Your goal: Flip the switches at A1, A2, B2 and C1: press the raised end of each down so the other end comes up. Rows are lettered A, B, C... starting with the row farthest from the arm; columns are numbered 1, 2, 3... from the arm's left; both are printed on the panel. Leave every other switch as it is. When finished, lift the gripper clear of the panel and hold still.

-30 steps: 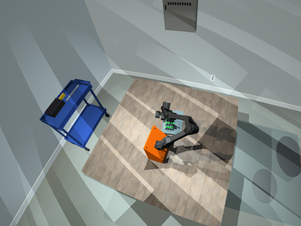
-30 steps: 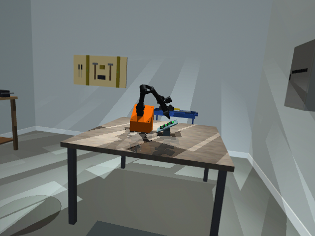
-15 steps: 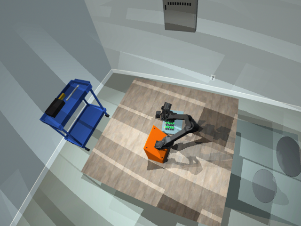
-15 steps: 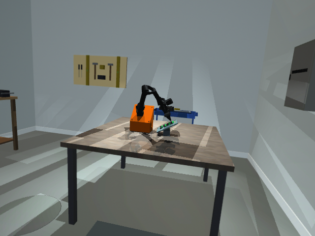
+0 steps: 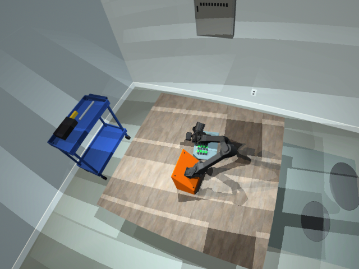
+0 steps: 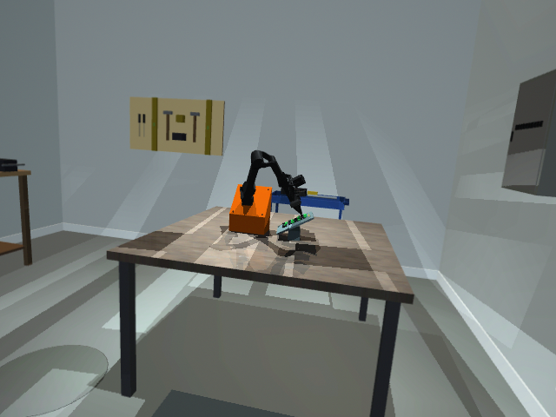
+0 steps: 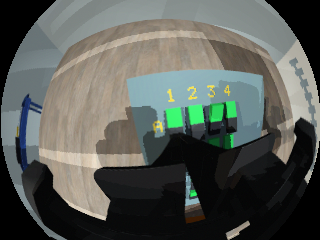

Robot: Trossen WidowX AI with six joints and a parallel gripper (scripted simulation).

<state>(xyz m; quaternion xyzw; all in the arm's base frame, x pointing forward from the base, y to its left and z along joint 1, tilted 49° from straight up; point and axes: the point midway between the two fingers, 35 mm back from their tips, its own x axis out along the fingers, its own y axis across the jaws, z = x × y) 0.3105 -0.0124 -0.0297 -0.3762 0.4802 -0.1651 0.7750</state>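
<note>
The pale blue panel (image 5: 214,146) (image 6: 280,230) (image 7: 142,87) is tilted on a stand. In the wrist view, switches A1 (image 7: 174,118) and A2 (image 7: 196,115) show green far halves and dark near halves; A3 (image 7: 216,112) and A4 (image 7: 231,109) look similar. Which ends are raised is not clear. My gripper (image 6: 301,212) (image 7: 178,138) is shut and empty. Its tips are low over the panel's far part, just on the arm's side of A1 and A2; contact cannot be told. The fingers hide B1, B2 and most of the lower rows, including C1.
The orange arm base (image 5: 185,174) (image 6: 248,222) stands close to the panel's near edge on the wooden table (image 5: 139,185) (image 6: 179,251). A blue cart (image 5: 95,150) is beyond the table's left side. The arm's shadows fall across the table and panel.
</note>
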